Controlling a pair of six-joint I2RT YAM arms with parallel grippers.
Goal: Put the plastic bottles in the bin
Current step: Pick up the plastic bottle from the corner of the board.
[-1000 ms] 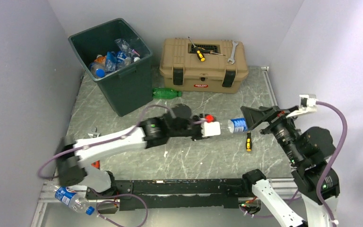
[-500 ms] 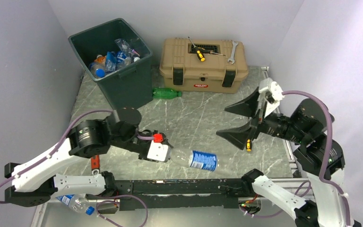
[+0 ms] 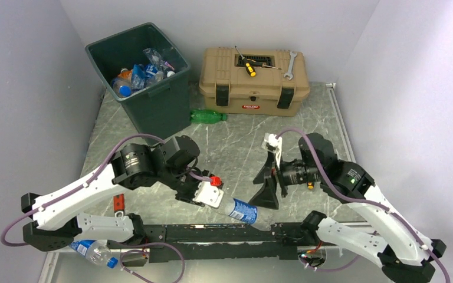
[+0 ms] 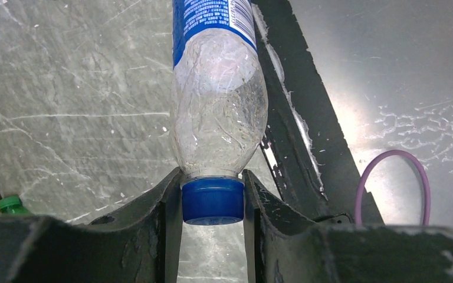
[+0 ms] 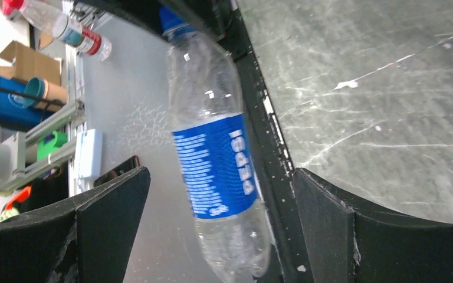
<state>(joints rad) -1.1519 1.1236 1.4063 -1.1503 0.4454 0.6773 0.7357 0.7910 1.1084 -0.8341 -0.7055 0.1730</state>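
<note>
One bin (image 3: 159, 112), one toolbox (image 3: 253, 88) and one green bottle (image 3: 207, 116).

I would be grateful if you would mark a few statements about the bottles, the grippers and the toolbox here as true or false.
1. The left gripper holds the clear bottle by its blue cap. True.
2. The right gripper is clamped on that bottle. False: its jaws stand open on either side of the bottle, with a gap on each side.
3. The green bottle is inside the bin. False: it lies on the table, beside the bin.
4. A wrench lies on top of the toolbox. True.
</note>
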